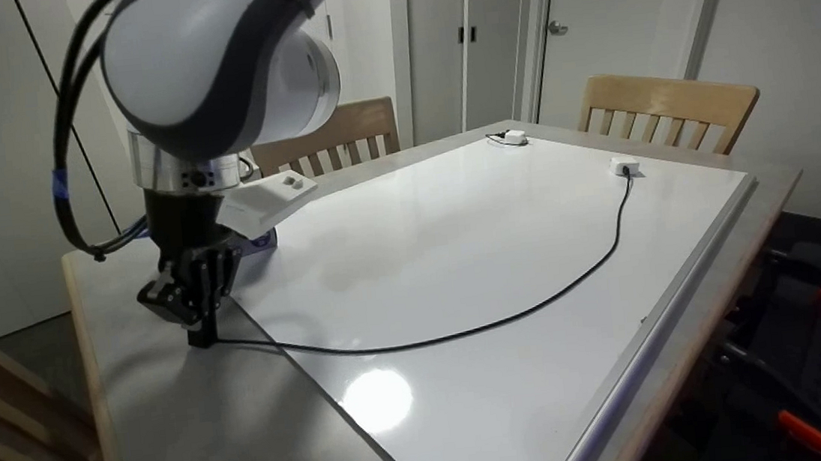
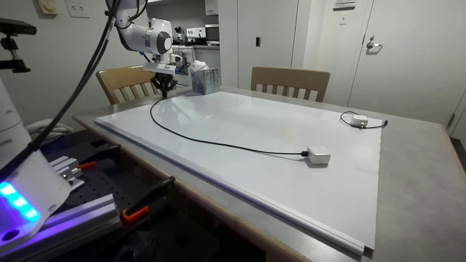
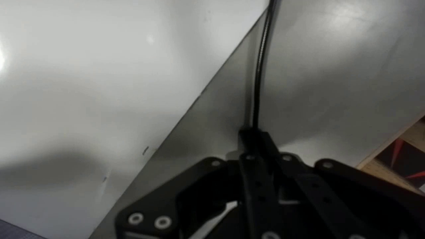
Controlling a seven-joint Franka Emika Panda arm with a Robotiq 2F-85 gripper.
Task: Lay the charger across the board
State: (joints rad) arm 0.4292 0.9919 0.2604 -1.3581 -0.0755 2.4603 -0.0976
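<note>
The charger is a long thin black cable (image 1: pixel 392 349) with a small white plug block (image 1: pixel 624 166). The cable (image 2: pixel 218 144) runs in a curve along the glossy white board (image 1: pixel 460 271) in both exterior views. Its plug block (image 2: pixel 319 155) sits on the board (image 2: pixel 262 123) near one short end. My gripper (image 1: pixel 202 333) is low over the grey tabletop, just past the opposite short end. In the wrist view my gripper (image 3: pixel 255 139) is shut on the cable's end, and the cable (image 3: pixel 260 66) leads away from the fingertips. The held tip is hidden between the dark fingers.
A tissue box (image 2: pixel 205 80) stands at the board's far edge, beside the arm. Another white block with a short black cable (image 2: pixel 359 120) lies at a board corner. Wooden chairs (image 1: pixel 669 104) surround the table. A metal rail (image 2: pixel 233 189) lines a long board edge.
</note>
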